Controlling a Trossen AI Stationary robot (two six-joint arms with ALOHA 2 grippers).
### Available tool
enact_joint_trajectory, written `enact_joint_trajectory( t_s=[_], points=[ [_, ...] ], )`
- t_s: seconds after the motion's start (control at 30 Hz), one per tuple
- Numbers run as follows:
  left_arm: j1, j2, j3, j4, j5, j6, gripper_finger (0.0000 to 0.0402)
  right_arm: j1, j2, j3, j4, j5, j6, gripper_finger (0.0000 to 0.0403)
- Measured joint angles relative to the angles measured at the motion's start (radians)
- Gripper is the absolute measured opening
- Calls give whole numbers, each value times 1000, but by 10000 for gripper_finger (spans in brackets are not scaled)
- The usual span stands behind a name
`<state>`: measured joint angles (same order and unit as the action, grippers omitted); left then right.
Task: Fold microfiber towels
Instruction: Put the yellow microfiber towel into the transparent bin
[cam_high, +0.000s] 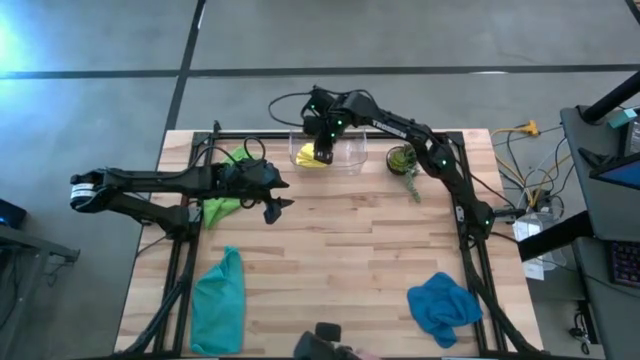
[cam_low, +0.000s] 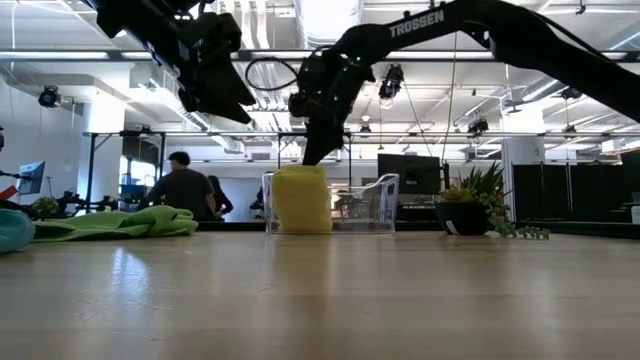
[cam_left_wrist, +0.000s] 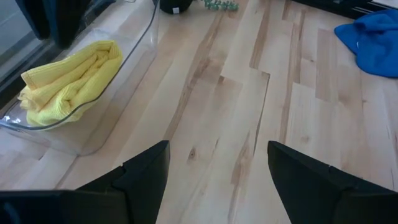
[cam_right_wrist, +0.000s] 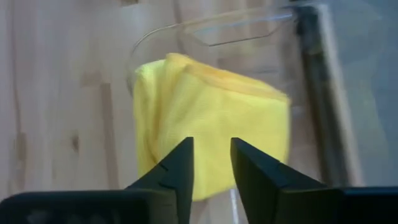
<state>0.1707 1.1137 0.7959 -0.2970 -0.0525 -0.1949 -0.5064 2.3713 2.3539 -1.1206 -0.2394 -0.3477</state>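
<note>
A folded yellow towel lies in the left end of a clear container at the table's far middle. My right gripper hangs just above it, pointing down, its fingers a narrow gap apart and empty. My left gripper is partly open and empty above bare table near the left middle. A crumpled lime green towel lies under my left arm. A teal towel lies bunched at the near left and a blue towel at the near right.
A small potted plant stands right of the container, its trailing stem on the table. Black frame rails run along the table's left and right edges. Bare wood shows across the table's middle. People stand in the room beyond the table.
</note>
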Motion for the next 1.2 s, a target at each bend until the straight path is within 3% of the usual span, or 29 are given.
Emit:
enact_joint_trajectory(
  t_s=[0.2, 0.67, 0.87, 1.2],
  points=[
    [0, 0, 0, 0, 0, -6, 254, 21, 16, 0, 1, -23, -9, 71],
    [0, 0, 0, 1, -8, -7, 254, 46, 52, -9, 11, -33, -39, 73],
    [0, 0, -1, 1, -8, -9, 254, 42, 83, -10, 27, 61, -32, 69],
    [0, 2, -1, 1, -23, -17, 254, -33, 51, -2, 2, 65, -20, 73]
  ],
)
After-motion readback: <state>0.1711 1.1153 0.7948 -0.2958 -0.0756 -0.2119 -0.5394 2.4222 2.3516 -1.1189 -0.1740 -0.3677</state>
